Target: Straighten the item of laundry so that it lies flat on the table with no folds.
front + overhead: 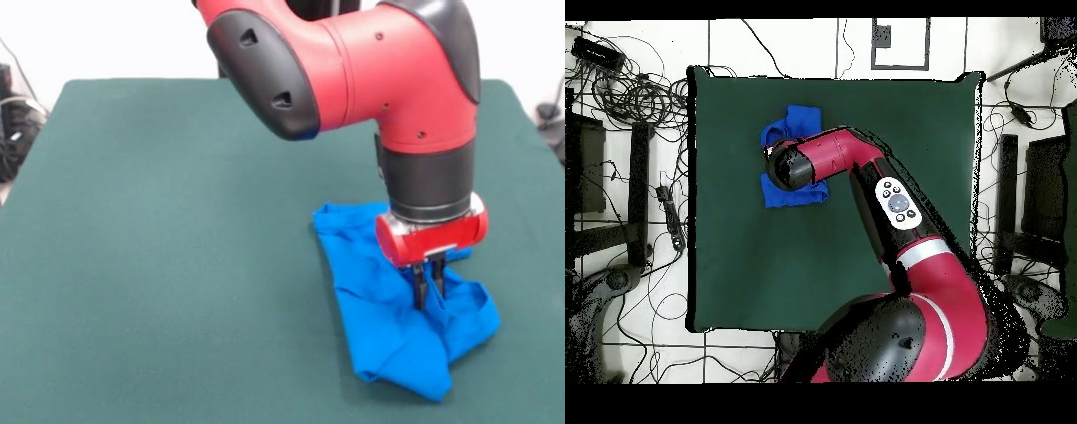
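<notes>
Item of laundry (388,309): blue, bunched in folds on the green worktop (159,265). Gripper (430,296): jaws nearly closed, pinching a raised fold (presumably to be drawn out flat).

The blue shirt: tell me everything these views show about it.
The blue shirt is plain bright blue soft cloth with no print showing. It lies crumpled and folded over itself on the green table, near the front view's lower right. The gripper stands upright over it, its dark fingers close together and pressed into a raised fold. In the overhead view the arm covers its middle.
</notes>
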Motion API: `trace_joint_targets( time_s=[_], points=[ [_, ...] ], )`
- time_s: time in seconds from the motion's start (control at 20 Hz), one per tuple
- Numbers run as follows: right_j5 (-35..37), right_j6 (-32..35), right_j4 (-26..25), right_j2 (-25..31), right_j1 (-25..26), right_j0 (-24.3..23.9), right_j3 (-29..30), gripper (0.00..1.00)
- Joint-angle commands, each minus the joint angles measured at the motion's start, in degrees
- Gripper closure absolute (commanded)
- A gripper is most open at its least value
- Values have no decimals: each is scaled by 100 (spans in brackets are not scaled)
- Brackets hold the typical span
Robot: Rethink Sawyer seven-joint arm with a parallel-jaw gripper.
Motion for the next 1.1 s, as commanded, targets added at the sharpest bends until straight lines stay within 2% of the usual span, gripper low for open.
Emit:
trace_joint_targets(
  time_s=[0.05,0.6,0.85,1.1],
  points=[
    [201,-1389,-49,234,-21,60,365,100],
    [706,-1159,194,117,-921,137,766,100],
    [1127,-1296,594,251,-1615,-48,1202,100],
    [1467,-1417,852,302,-1899,-68,1175,100]
  ],
)
